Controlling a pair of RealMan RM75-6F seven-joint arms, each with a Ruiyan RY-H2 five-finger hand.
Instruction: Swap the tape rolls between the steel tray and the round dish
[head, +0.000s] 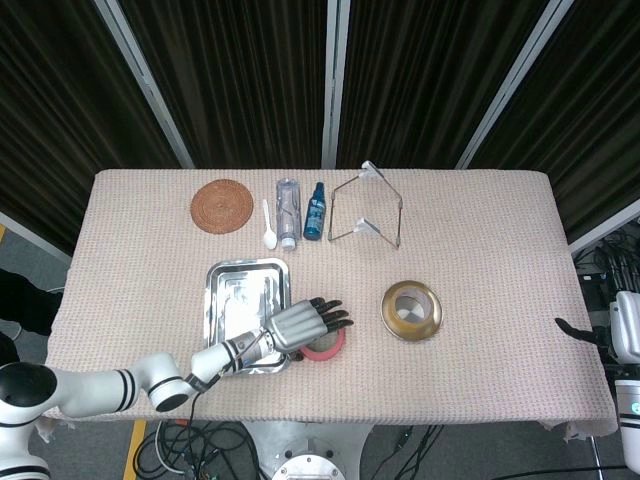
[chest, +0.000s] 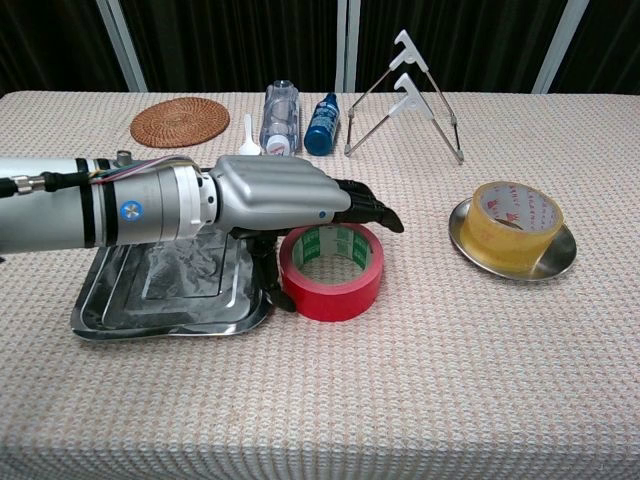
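The red tape roll (chest: 331, 272) lies flat on the worktop (chest: 420, 380), just right of the steel tray (chest: 175, 290) and outside it. The left robot hand (chest: 285, 200) lies palm down over the roll's far-left side, its dark fingers (chest: 372, 211) stretched out across the top of the roll and its thumb reaching down beside the roll's left wall; whether it actually grips the roll cannot be told. In the head view the same hand (head: 300, 325) covers most of the roll (head: 328, 346). The yellow tape roll (chest: 515, 226) sits in the round dish (chest: 470, 250), well to the right. The right robot hand (head: 612, 338) shows only at the frame's right edge, off the worktop, and the lie of its fingers cannot be made out. Along the far side stand a woven coaster (chest: 180, 121), a white spoon (chest: 249, 139), a clear bottle (chest: 281, 115), a small blue bottle (chest: 322, 125) and a wire stand (chest: 405, 95).
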